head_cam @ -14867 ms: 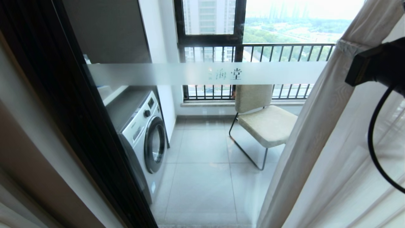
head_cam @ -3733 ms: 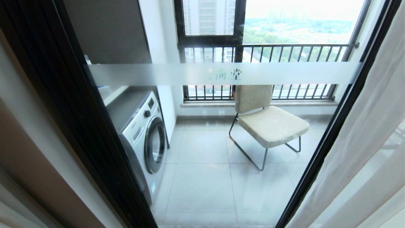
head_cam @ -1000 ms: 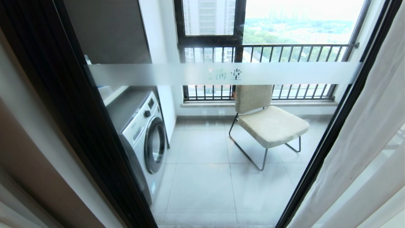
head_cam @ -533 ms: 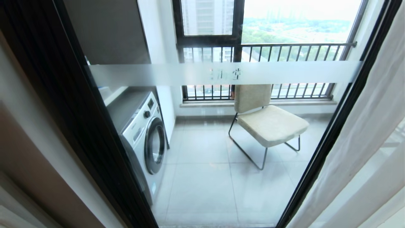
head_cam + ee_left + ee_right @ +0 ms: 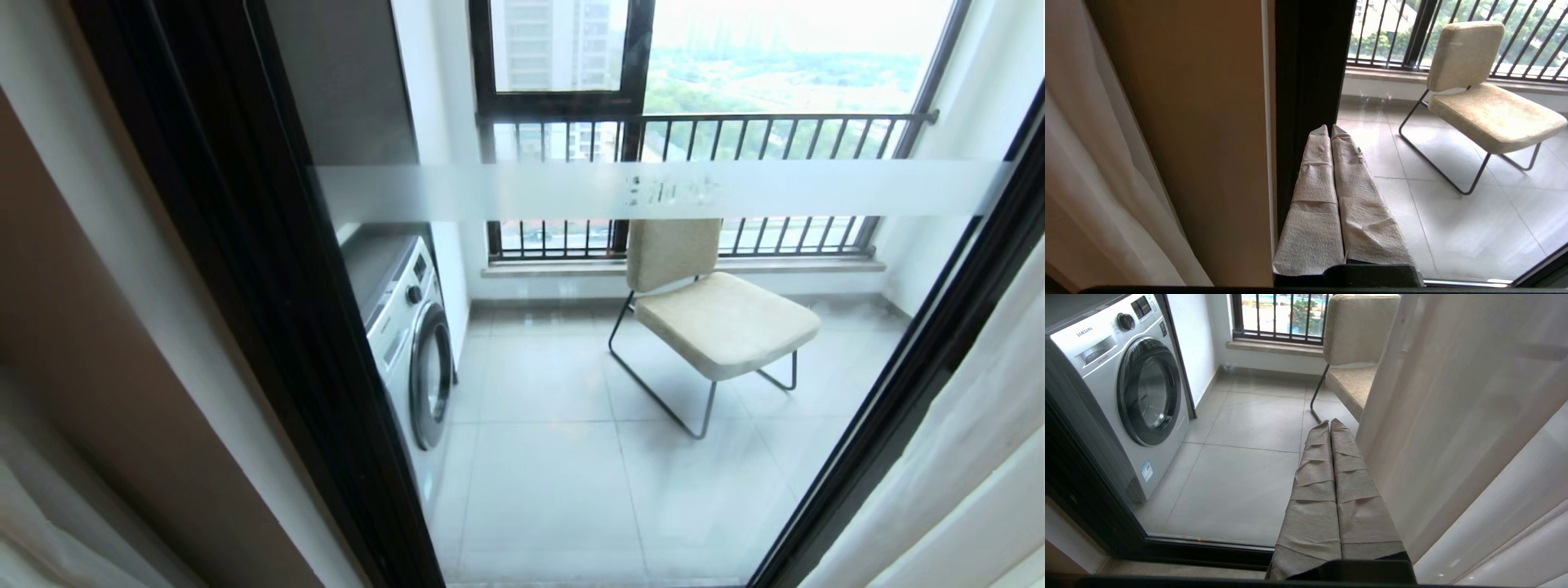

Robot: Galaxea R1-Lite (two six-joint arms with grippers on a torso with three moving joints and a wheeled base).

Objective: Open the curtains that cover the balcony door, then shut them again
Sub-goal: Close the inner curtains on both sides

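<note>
The curtains (image 5: 963,482) are drawn apart. In my head view the sheer white layer hangs at the lower right edge, outside the right-hand black frame, and a second pale strip of cloth (image 5: 33,531) shows at the lower left corner. The balcony door (image 5: 269,269) fills the middle of that view: its glass is uncovered, bounded by thick black frames on both sides, with the frosted white band (image 5: 571,189) running across it.

Through the glass I see a tiled balcony floor (image 5: 539,482). A washing machine (image 5: 412,351) stands on the left against the wall. A beige chair (image 5: 718,318) on a thin metal frame stands right of centre, in front of the barred railing (image 5: 735,131).

Neither arm appears in my head view. In the left wrist view, the left gripper (image 5: 1329,130) has its cloth-wrapped fingers pressed together with nothing between them; it points at the door's left black frame, beside a tan wall panel (image 5: 1200,122). In the right wrist view, the right gripper (image 5: 1329,424) is likewise clenched and empty, pointing toward the glass, with the sheer curtain layer just beside it.
</note>
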